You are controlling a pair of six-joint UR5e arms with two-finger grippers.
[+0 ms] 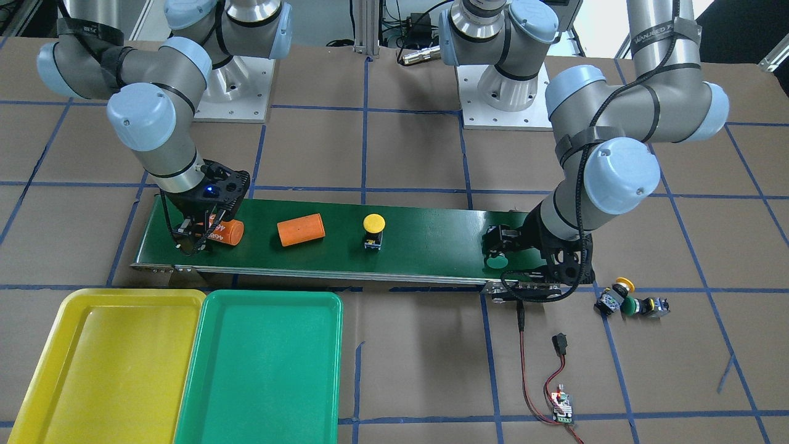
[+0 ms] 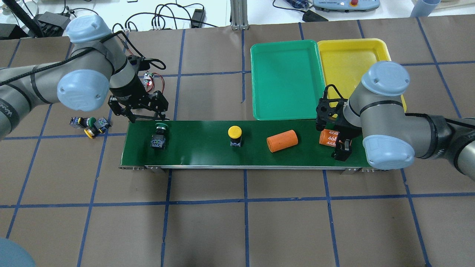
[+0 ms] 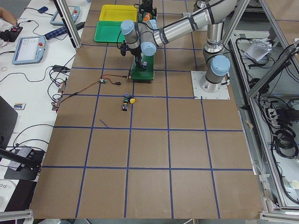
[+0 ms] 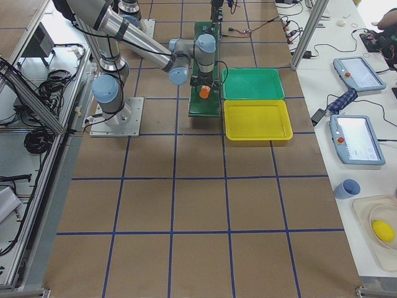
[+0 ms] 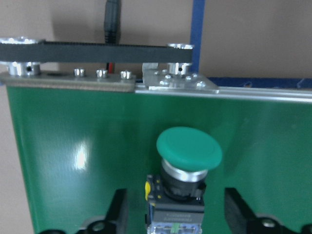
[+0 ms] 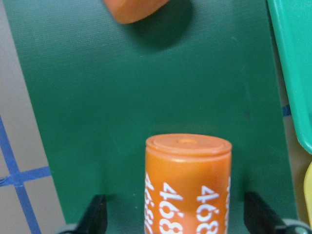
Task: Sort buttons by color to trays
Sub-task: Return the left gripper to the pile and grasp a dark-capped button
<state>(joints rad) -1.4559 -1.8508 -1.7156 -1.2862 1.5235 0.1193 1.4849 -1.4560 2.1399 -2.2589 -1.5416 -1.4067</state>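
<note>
On the dark-green belt a green button (image 5: 187,161) lies on its side between the spread fingers of my left gripper (image 5: 175,214), which is open and not touching it. That green button (image 2: 159,136) is at the belt's left end. A yellow button (image 2: 235,135) stands mid-belt. One yellow button and one green button (image 2: 89,126) lie together on the table, off the belt's left end. My right gripper (image 6: 178,219) is open and straddles a numbered orange cylinder (image 6: 187,185) with gaps on both sides. The green tray (image 2: 284,79) and the yellow tray (image 2: 352,55) hold nothing.
A second orange cylinder (image 2: 282,140) lies on the conveyor belt (image 2: 207,148) between the yellow button and my right gripper. A small circuit board with red and black wires (image 1: 561,407) sits on the table beside the belt's left end. Both trays touch side by side.
</note>
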